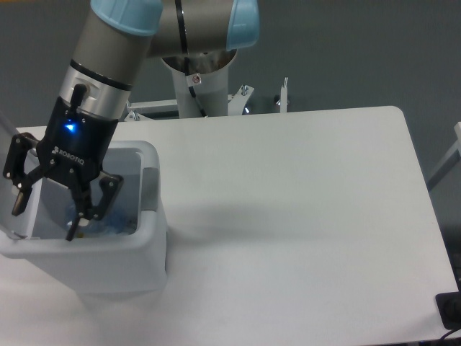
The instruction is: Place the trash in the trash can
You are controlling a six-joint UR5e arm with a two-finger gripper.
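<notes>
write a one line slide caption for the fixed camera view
UR5e gripper open above the white trash can, with the plastic bottle lying inside.

Large white rectangular plastic trash can (133, 259) with rounded rim and grey side panel, standing open at the table's nine o'clock edge, clear plastic water bottle with blue label (108, 223) lying inside it, only partly visible, bag hidden

Single high frontal view over table (302, 187)
</notes>
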